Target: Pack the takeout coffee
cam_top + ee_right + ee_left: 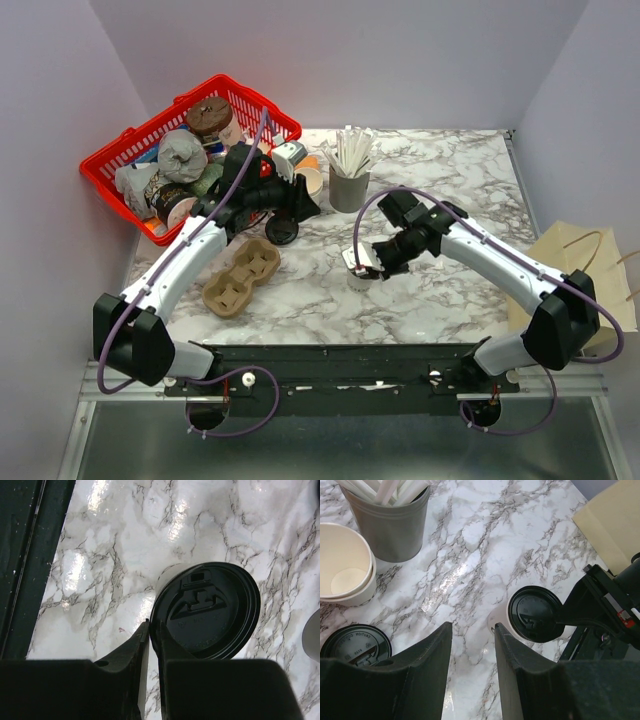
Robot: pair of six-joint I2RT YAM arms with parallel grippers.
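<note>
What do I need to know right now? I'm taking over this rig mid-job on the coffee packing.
Left gripper: open, empty, near a loose black lid.
Right gripper: jaws narrow at the lid rim of the takeout coffee; whether it grips, I cannot tell.
Takeout coffee: lidded, upright, mid-table.
Done: lid is on the cup.
Left: secure the cup and pack it; it is in neither the cardboard cup carrier nor the brown paper bag.
</note>
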